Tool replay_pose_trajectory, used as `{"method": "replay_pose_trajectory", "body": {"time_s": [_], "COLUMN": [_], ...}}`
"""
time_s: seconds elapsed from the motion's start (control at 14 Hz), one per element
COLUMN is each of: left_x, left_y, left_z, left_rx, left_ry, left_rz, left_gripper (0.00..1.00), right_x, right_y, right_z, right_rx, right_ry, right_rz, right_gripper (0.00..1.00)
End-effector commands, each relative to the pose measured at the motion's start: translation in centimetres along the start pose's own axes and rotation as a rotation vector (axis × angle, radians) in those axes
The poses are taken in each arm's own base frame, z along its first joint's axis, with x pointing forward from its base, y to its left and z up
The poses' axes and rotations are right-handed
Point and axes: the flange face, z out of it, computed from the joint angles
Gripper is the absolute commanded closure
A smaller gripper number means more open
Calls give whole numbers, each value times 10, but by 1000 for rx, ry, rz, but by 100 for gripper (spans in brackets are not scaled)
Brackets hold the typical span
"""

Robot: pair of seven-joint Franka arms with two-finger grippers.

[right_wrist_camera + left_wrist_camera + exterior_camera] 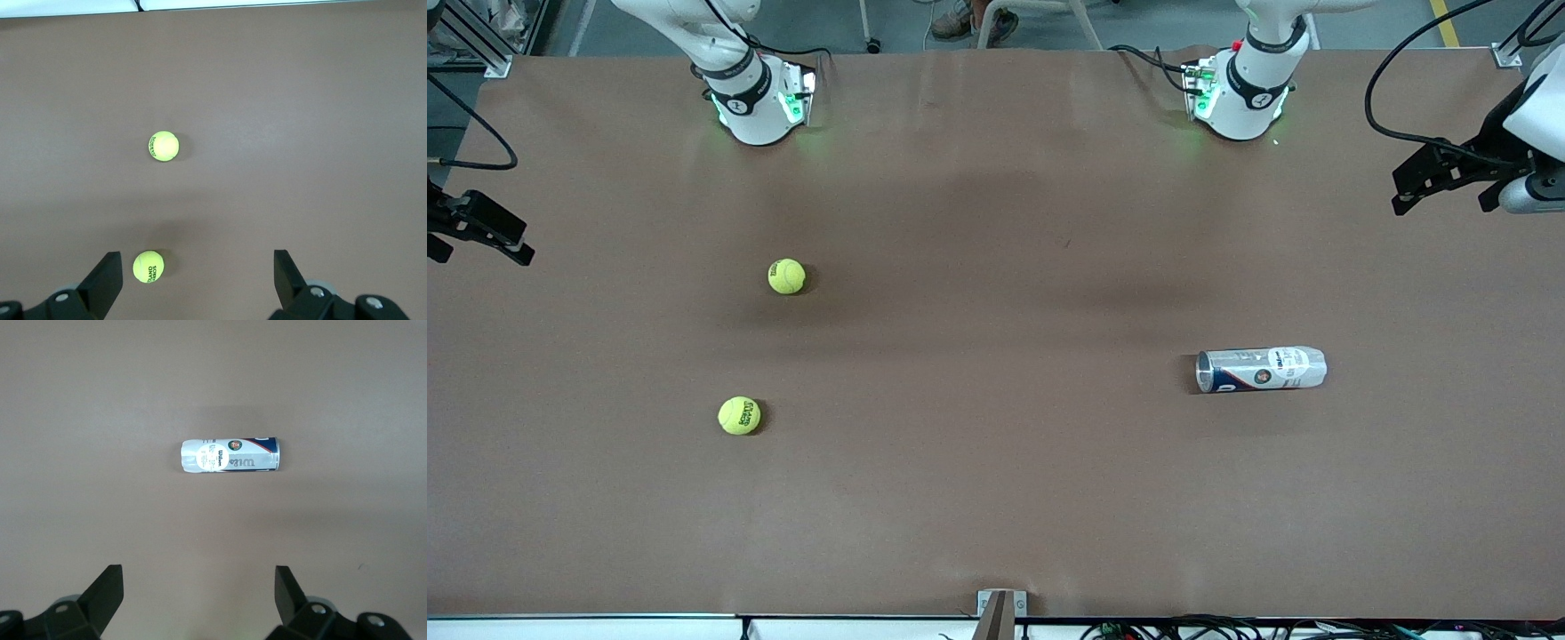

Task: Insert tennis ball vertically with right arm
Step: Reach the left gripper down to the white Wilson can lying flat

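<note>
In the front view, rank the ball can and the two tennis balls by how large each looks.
1. The ball can, lying on its side toward the left arm's end of the table, looks clearly largest.
2. The tennis ball nearer the camera and the tennis ball farther from the camera look about alike, so I will not rank them.

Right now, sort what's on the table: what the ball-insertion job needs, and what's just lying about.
For the job:
- tennis ball can, lying on its side
- tennis ball farther from the front camera
- tennis ball nearer to it
- right gripper, open

Not in use:
- left gripper, open, waiting above the can
</note>
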Motion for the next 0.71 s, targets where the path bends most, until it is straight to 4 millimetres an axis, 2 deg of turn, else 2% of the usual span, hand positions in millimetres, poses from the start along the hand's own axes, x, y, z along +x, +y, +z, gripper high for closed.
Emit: {"method": "replay_pose_trajectory", "body": {"time_s": [0.0,0.21,0.36,0.43,0.64], "left_x": [-2,0,10,13,27], "left_y": [3,0,-5,-9,-6], "left_z": [-2,-3,-4,4,32], "left_rx": [9,11,9,-5,0], "left_ry": [-19,-17,-11,-27,-76], "left_rz": [10,12,19,39,112], "left_gripper": [0,0,0,0,0], "right_x": [-6,-7,-7,-7,-6], "right_y": [11,9,9,8,6], "right_z": [-8,-7,-7,-5,-4], "right_rx": [-8,-7,-7,-6,-6], "right_ry": [0,-10,-10,-13,-14], "right_rz": [16,10,8,7,4], "right_gripper": [0,0,0,0,0]}}
